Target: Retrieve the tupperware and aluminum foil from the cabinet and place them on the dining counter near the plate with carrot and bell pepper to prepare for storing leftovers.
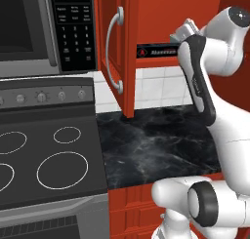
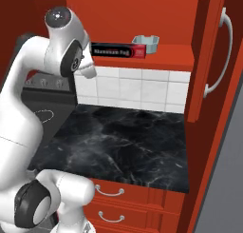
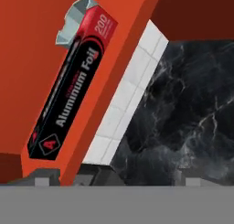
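The red cabinet (image 2: 175, 56) stands open, its door (image 1: 117, 48) swung out to the left. On its shelf lies the aluminum foil (image 2: 116, 51), a slim black box with a red end, also in the hand view (image 3: 68, 90) and the left base view (image 1: 156, 51). The pale blue-grey tupperware (image 2: 145, 43) sits just behind the foil's right end, and peeks over the box in the hand view (image 3: 75, 19). My gripper (image 3: 118, 178) is open and holds nothing, facing the shelf edge a short way off from the foil. The dining counter, plate, carrot and bell pepper are out of view.
Below the cabinet runs a black worktop (image 2: 123, 141) with red drawers (image 2: 111, 191) and a white tiled wall (image 2: 137, 89). A stove (image 1: 44, 155) and microwave (image 1: 44, 28) stand to the left. A second red door with a silver handle (image 2: 220, 56) stands at the right.
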Robot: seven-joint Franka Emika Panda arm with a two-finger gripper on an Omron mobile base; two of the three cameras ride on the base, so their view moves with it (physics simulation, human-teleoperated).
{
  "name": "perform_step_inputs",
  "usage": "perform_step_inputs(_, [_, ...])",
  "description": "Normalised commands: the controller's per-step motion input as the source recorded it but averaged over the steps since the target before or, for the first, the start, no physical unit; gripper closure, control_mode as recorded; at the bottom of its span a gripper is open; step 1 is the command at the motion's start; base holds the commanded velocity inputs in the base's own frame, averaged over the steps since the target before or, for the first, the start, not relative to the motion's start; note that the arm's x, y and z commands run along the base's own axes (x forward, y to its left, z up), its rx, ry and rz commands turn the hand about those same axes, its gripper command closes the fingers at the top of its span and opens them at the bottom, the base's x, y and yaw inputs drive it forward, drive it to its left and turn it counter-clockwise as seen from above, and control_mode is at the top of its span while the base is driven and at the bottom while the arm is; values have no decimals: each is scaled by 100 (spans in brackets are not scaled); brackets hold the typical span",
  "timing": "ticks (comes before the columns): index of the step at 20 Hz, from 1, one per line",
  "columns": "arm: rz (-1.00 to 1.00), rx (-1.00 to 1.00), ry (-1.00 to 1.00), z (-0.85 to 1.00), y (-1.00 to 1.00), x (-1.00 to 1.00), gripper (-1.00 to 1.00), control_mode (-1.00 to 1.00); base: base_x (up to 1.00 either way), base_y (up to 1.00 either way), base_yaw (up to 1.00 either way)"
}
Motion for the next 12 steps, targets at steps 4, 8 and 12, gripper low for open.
perform_step_inputs(4, [0, 52, 0, -15, 0, 3, -100, -100, 0, 0, 0])
perform_step_inputs(8, [0, 46, 3, -16, 8, 20, -100, -100, 0, 0, 0])
perform_step_inputs(12, [0, 38, 6, -23, 14, 30, -100, -100, 0, 0, 0])
